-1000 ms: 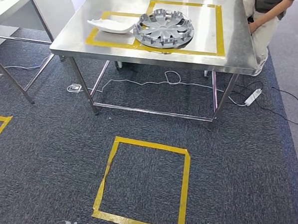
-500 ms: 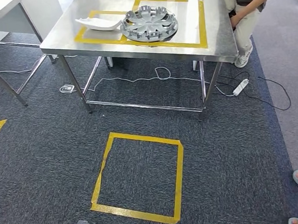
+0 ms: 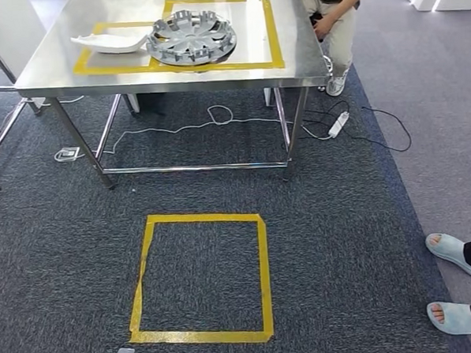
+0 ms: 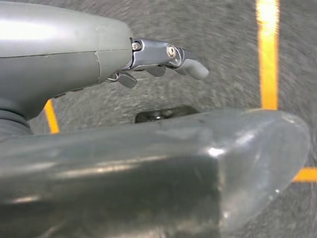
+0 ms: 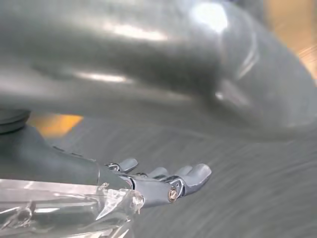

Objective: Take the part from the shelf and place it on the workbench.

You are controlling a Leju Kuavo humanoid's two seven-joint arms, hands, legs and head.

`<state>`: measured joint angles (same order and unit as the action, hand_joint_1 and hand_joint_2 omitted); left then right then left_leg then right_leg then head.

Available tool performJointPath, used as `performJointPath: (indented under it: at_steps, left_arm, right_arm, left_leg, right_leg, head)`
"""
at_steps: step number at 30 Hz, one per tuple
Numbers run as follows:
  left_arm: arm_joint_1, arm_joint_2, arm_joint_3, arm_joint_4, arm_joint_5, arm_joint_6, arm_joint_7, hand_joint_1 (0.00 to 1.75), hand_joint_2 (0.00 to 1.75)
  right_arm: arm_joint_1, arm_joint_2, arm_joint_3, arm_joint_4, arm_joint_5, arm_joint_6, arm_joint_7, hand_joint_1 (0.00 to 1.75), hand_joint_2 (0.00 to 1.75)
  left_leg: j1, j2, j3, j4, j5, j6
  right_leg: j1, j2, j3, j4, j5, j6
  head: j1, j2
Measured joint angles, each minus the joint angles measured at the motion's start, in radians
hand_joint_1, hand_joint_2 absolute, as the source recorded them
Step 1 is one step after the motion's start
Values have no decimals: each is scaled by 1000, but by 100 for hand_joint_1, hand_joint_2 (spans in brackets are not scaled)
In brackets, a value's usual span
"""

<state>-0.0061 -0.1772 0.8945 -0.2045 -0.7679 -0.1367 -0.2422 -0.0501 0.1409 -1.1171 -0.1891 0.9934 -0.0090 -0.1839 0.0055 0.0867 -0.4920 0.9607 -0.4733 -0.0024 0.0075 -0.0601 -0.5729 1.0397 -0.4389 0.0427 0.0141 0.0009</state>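
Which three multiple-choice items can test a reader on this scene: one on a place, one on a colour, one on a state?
1. Where does the silver wheel cover lie?
A. On the steel table
B. On the carpet, inside the tape square
C. On a shelf

2. What colour is the tape square on the carpet?
A. Red
B. Yellow
C. Blue

3. What does the left hand do?
A. It grips the wheel cover
B. It holds a white part
C. It holds nothing

Key:
1 A: the head view shows the wheel cover on the table top, lying over the yellow tape there.
2 B: the square on the dark carpet is plainly yellow.
3 C: the left wrist view shows its fingers stretched out above the carpet with nothing in them.
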Motion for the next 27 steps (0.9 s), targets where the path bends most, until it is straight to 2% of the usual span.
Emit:
performJointPath:
  at_steps: [1, 2, 3, 4, 6, 7, 8, 9, 10, 11, 12, 13, 14, 15, 17, 19, 20, 21, 23, 24, 25, 26, 27]
  left_arm:
    - [-1, -1, -4, 0, -11, -1, -9, 0, 0]
    - [-1, -1, -8, 0, -19, -1, -14, 0, 0]
    - [-3, 0, -12, 0, -23, 1, -16, 0, 0]
    - [-5, 0, -14, 0, -24, 5, -13, 0, 0]
    - [-7, 1, -15, 0, -23, 14, 4, 0, 0]
    - [-6, 3, -15, 0, -20, 18, 17, 0, 0]
    - [-4, 6, -15, 0, -15, 21, 30, 0, 0]
    - [-1, 9, -14, 0, -8, 24, 43, 0, 0]
    - [2, 13, -12, 0, 1, 27, 55, 0, 0]
    - [4, 18, -10, 0, 9, 28, 64, 0, 0]
    - [5, 22, -7, 0, 17, 30, 71, 0, 0]
    - [5, 27, -3, 0, 23, 31, 76, 0, 0]
    - [4, 30, 0, 0, 26, 31, 79, 0, 0]
    - [3, 32, 3, 0, 29, 31, 83, 0, 0]
    - [0, 35, 10, 0, 30, 28, 101, 0, 0]
    - [-2, 34, 14, 0, 28, 15, 120, 0, 0]
    - [-4, 34, 15, 0, 27, 8, 125, 0, 0]
    - [-4, 34, 15, 0, 26, 2, 126, 0, 0]
    - [-3, 34, 17, 0, 25, -4, 126, 0, 0]
    - [-1, 34, 19, 0, 25, -6, 126, 0, 0]
    - [1, 35, 20, 0, 24, -7, 122, 0, 0]
    - [1, 36, 21, 0, 21, -7, 116, 0, 0]
    - [0, 37, 21, 0, 15, -8, 106, 0, 0]
  right_arm:
    - [0, -1, 16, 0, 16, -27, 49, 0, 0]
    - [1, -1, 24, 0, 2, -35, 74, 0, 0]
    - [1, -1, 23, 0, -35, -34, 83, 0, 0]
    - [2, -1, 16, 0, -76, -32, 86, 0, 0]
    - [0, 1, -2, 0, -129, -33, 98, 0, 0]
    - [-2, 2, -7, 0, -132, -39, 110, 0, 0]
    - [-5, 4, -9, 0, -122, -47, 125, 0, 0]
    - [-8, 6, -8, 0, -106, -58, 137, 0, 0]
    - [-9, 9, -7, 0, -90, -68, 145, 0, 0]
    - [-10, 11, -5, 0, -75, -75, 147, 0, 0]
    - [-10, 14, -3, 0, -64, -80, 144, 0, 0]
    - [-11, 17, -2, 0, -57, -83, 141, 0, 0]
    - [-13, 19, -1, 0, -52, -84, 136, 0, 0]
    - [-16, 21, 1, 0, -45, -84, 130, 0, 0]
    - [-18, 23, 16, 0, -7, -87, 101, 0, 0]
    - [-13, 24, 50, 0, 63, -94, 65, 0, 0]
    - [-11, 25, 70, 0, 92, -98, 54, 0, 0]
    - [-11, 26, 89, 0, 114, -101, 48, 0, 0]
    - [-15, 29, 120, 0, 131, -104, 44, 0, 0]
    - [-18, 32, 131, 0, 134, -104, 44, 0, 0]
    - [-19, 34, 142, 0, 139, -104, 47, 0, 0]
    - [-18, 36, 153, 0, 154, -108, 59, 0, 0]
    - [-16, 38, 166, 0, 182, -113, 78, 0, 0]
  left_leg:
    - [-3, 9, 0, 1, -1, -4]
    - [-5, 19, 0, 1, -2, -8]
    - [-6, 29, 0, 2, -2, -13]
    - [-5, 27, -1, 4, -6, -19]
    - [-2, -15, -21, 48, -40, -29]
    - [0, -45, -46, 101, -71, -33]
    - [0, -65, -79, 170, -106, -34]
    - [1, -74, -114, 240, -133, -35]
    - [1, -78, -139, 287, -143, -35]
    - [1, -80, -149, 299, -132, -35]
    - [2, -83, -139, 271, -102, -34]
    - [4, -91, -113, 212, -61, -34]
    - [7, -115, -81, 142, -26, -34]
    - [12, -139, -54, 81, -3, -34]
    - [14, -170, -32, 25, 6, -29]
    - [13, -150, -33, 22, 7, -15]
    - [14, -138, -33, 21, 10, -8]
    - [15, -124, -33, 20, 12, -1]
    - [14, -95, -34, 19, 14, 6]
    - [13, -78, -34, 19, 14, 7]
    - [12, -62, -34, 19, 13, 7]
    - [11, -48, -34, 19, 13, 7]
    - [11, -35, -33, 20, 12, 5]
  right_leg:
    - [4, -13, 15, -31, 5, -7]
    - [7, -11, 14, -37, 2, -13]
    - [6, 3, 9, -36, 5, -20]
    - [5, 15, 6, -37, 8, -26]
    - [0, 39, 2, -41, 14, -37]
    - [-3, 50, 0, -43, 17, -42]
    - [-4, 62, -2, -43, 18, -45]
    - [-4, 76, -4, -43, 20, -47]
    - [-4, 90, -5, -43, 21, -49]
    - [-4, 106, -6, -42, 23, -48]
    - [-5, 122, -6, -42, 24, -47]
    - [-6, 137, -6, -40, 26, -45]
    - [-6, 152, -8, -38, 27, -41]
    - [-5, 165, -12, -32, 28, -36]
    - [-6, 187, -25, -26, 30, -24]
    - [-10, 205, -37, -28, 35, -12]
    - [-10, 194, -42, -22, 31, -8]
    - [-9, 170, -55, 3, 13, -3]
    - [-8, 102, -107, 120, -56, 6]
    - [-10, 81, -139, 194, -92, 10]
    - [-13, 71, -162, 248, -113, 13]
    - [-15, 67, -167, 268, -114, 14]
    - [-16, 63, -151, 246, -98, 15]
  head:
    - [0, 0]
    - [0, 0]
    - [0, 0]
    - [0, 0]
    - [-2, 0]
    - [-3, 0]
    - [-4, 0]
    - [-4, 0]
    - [-4, 0]
    - [-4, 0]
    - [-4, 0]
    - [-4, 0]
    - [-4, 0]
    - [-4, 0]
    - [-5, 0]
    - [-5, 0]
    - [-3, 0]
    - [1, 0]
    - [10, 0]
    - [11, 0]
    - [11, 0]
    - [11, 0]
    - [11, 0]
